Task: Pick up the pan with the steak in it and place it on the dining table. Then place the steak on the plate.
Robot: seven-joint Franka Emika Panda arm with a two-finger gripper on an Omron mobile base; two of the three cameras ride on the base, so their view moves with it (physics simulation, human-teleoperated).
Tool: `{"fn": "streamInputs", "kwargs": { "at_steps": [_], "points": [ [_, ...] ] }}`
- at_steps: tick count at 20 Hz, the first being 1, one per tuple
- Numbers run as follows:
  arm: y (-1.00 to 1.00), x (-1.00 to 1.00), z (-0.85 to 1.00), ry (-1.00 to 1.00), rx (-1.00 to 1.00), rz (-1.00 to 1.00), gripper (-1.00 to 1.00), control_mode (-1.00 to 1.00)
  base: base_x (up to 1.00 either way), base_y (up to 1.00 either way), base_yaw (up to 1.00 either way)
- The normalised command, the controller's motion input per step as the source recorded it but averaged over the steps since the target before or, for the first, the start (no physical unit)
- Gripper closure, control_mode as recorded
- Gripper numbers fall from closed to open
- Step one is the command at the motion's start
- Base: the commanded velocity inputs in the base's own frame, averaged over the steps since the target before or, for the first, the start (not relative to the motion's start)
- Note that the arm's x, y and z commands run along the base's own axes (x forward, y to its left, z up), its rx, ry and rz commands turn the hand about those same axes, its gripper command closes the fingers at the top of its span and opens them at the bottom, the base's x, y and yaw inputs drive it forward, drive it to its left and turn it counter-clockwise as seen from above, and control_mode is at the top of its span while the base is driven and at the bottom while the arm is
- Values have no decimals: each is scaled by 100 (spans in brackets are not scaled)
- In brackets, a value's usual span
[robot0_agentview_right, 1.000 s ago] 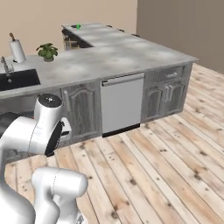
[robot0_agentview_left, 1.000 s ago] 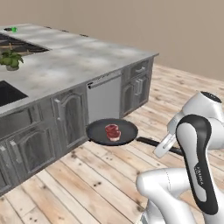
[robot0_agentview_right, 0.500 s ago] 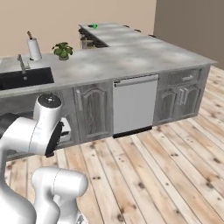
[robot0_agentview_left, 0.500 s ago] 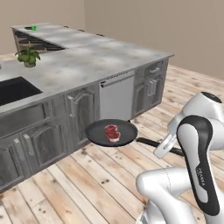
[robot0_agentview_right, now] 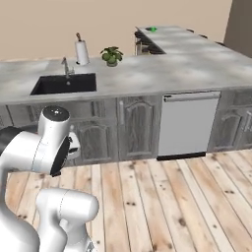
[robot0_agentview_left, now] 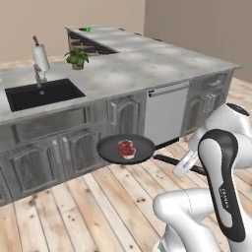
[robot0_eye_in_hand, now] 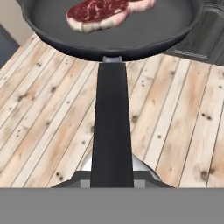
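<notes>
Black pan held level in mid-air above the wooden floor, in front of the grey cabinets. Hand clamped narrow on the pan's handle. Steak lies inside the pan.

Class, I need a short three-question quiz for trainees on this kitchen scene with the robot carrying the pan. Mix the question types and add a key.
1. True or false: the steak lies inside the pan.
2. The pan is: A) on the counter; B) held in the air above the wooden floor; C) in the sink.
3. Fill in: the jaws are shut on the pan's ____.

Key: 1 true; 2 B; 3 handle.
</notes>
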Motion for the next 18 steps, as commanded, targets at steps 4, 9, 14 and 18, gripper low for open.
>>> {"fn": "streamInputs", "kwargs": {
  "at_steps": [4, 9, 14, 18],
  "points": [
    [0, 0, 0, 0, 0, 0, 100, 100, 0, -1, 33],
    [0, 0, 0, 0, 0, 0, 100, 100, 8, -4, -1],
    [0, 0, 0, 0, 0, 0, 100, 100, 52, -67, -1],
    [0, 0, 0, 0, 0, 0, 100, 100, 79, -80, 0]
  ]
}}
